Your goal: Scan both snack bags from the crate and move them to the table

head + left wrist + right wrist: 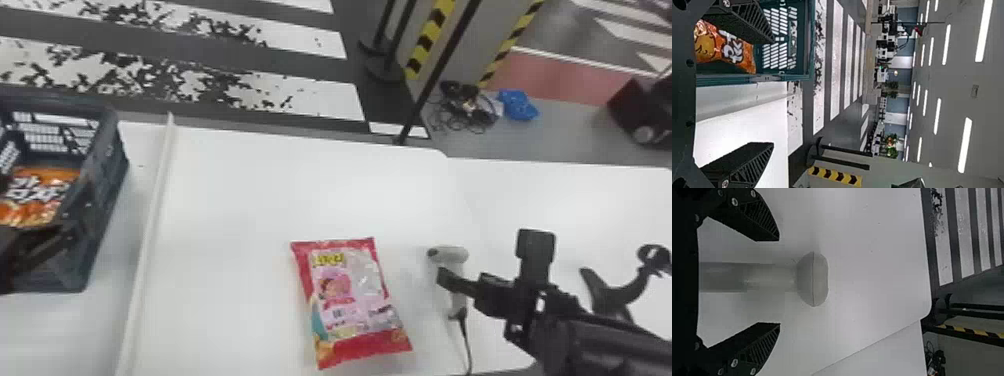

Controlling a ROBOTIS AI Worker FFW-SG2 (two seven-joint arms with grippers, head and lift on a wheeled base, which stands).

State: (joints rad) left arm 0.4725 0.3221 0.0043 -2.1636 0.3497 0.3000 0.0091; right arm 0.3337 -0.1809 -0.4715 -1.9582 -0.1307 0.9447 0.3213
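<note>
Crate, dark blue-green with slotted walls, at the robot's left on the white surface. Its content is an orange snack bag with large white lettering, lying inside below the level of the rim. The second snack bag, red-bordered with a pink middle, lies flat on the surface outside the crate, its barcode facing up. A pale raised strip runs between the crate and the red-bordered bag, just beside the crate's wall.

Left end effector: at the near part of the crate in the head view. The left wrist view gives its two ribbed black fingers as spread wide with nothing pinched, one overlapping the crate and its orange bag, the other seen against the surface. Contact with the crate cannot be told.

Right end effector: beside the pale handheld scanner, at the robot's right of the red-bordered bag. In the right wrist view its fingers are likewise spread, and the scanner's handle appears in the gap, apart from both. A black cable leads from the near end of that handle.

Background: a floor with dark and white stripes, black-and-yellow banded strips, a tangle of cords and a blue object beyond the far edge of the surface.
</note>
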